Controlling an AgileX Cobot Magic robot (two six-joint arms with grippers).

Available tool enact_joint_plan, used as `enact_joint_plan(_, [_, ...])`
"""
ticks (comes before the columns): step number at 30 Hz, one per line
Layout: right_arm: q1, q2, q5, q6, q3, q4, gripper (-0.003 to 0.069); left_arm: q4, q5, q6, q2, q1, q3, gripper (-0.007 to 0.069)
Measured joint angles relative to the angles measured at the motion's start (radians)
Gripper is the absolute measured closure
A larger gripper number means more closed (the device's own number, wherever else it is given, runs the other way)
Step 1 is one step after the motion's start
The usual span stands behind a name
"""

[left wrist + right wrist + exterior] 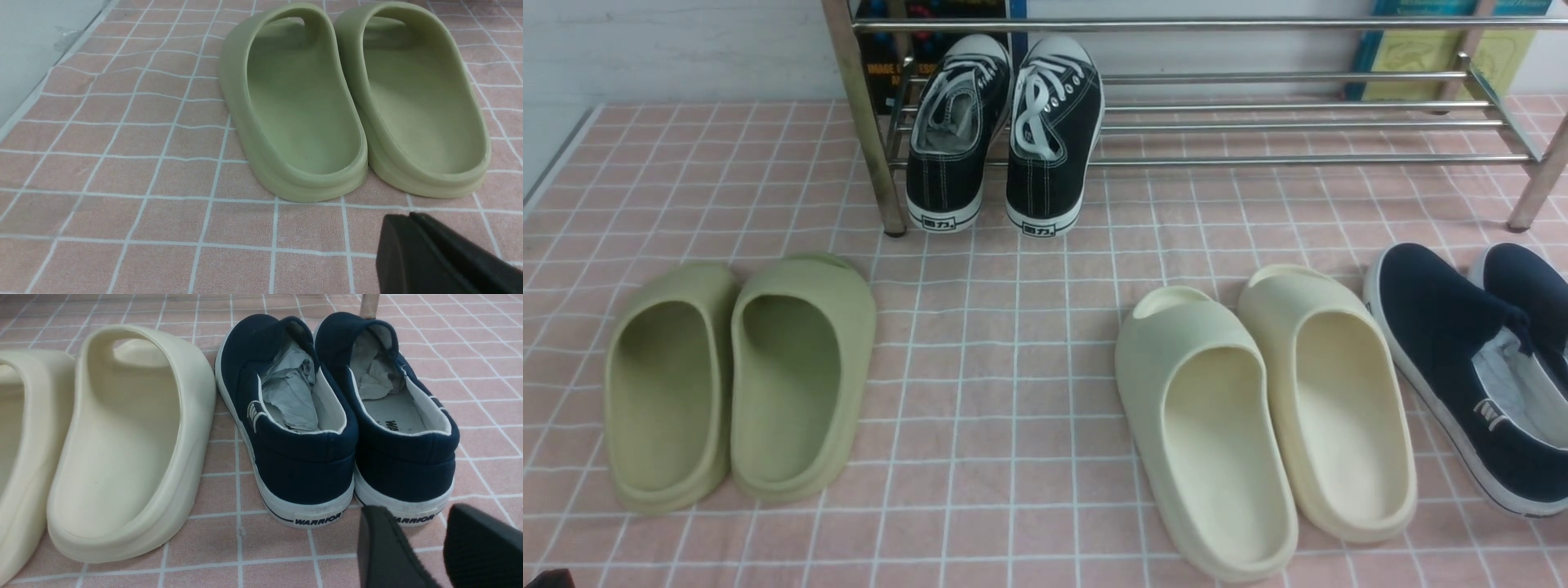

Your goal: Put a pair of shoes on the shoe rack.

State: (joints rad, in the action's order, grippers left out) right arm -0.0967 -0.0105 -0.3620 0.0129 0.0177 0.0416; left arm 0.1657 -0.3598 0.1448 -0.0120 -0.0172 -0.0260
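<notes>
The two black canvas sneakers, the left one [958, 131] and the right one [1054, 135], lie side by side on the lower bars of the chrome shoe rack [1258, 159], at its left end. Their heels point toward me and stick out past the front bar. Neither gripper shows clearly in the front view. In the left wrist view my left gripper [408, 218] is shut and empty, low over the cloth just behind the green slides [355, 102]. In the right wrist view my right gripper [421, 522] is open and empty, just behind the heels of the navy slip-ons [343, 416].
Green foam slides [739, 380] lie front left, cream slides [1266, 416] front right, navy slip-ons [1478, 367] at the far right. The pink checked cloth [1013, 327] covers the table, whose left edge [556, 163] runs by a wall. Books [1437, 49] stand behind the rack.
</notes>
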Motion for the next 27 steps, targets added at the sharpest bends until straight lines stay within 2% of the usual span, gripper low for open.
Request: enact_joint_plan(27, [0.0,0.0,0.0,0.0,0.0,0.0,0.0419,0.004,-0.006,0.0,0.0,0.0,0.001,0.0601])
